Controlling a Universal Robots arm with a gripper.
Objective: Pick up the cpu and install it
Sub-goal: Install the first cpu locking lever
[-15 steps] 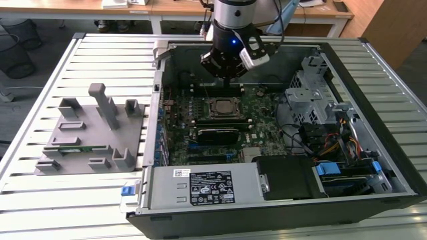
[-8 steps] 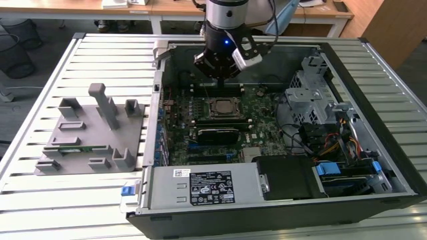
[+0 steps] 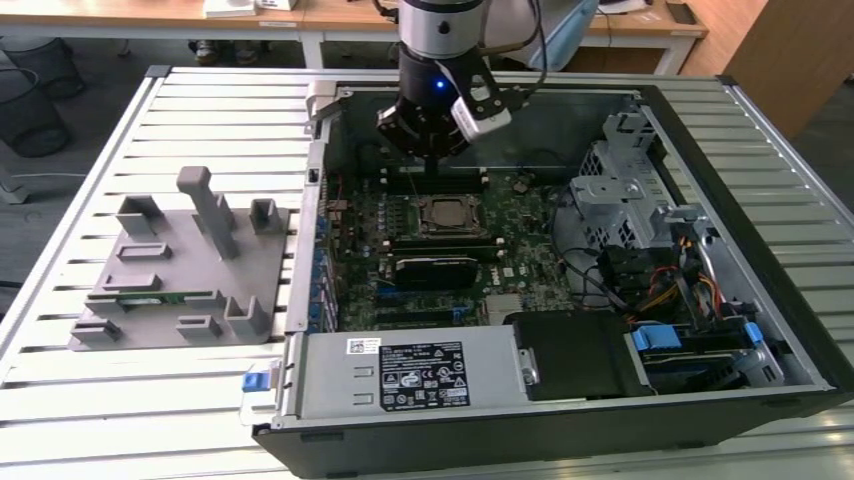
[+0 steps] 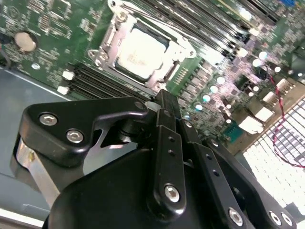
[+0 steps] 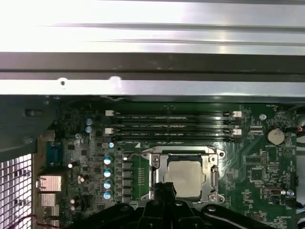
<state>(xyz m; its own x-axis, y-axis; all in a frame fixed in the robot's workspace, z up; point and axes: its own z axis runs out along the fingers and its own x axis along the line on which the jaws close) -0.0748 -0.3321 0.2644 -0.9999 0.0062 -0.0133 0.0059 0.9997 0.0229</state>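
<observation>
The cpu lies flat in the black motherboard socket, silvery top up, inside the open computer case. In both wrist views the cpu sits within the socket's metal frame. My gripper hangs above the board, just behind the socket toward the case's rear wall, apart from the chip. Its black fingers are pressed together with nothing between them, and the gripper tip points down just beside the socket frame.
A grey holder on the slatted table at the exterior view's left carries a thin green memory stick. Memory slots run behind the socket. The power supply, drive cage and cables crowd the case.
</observation>
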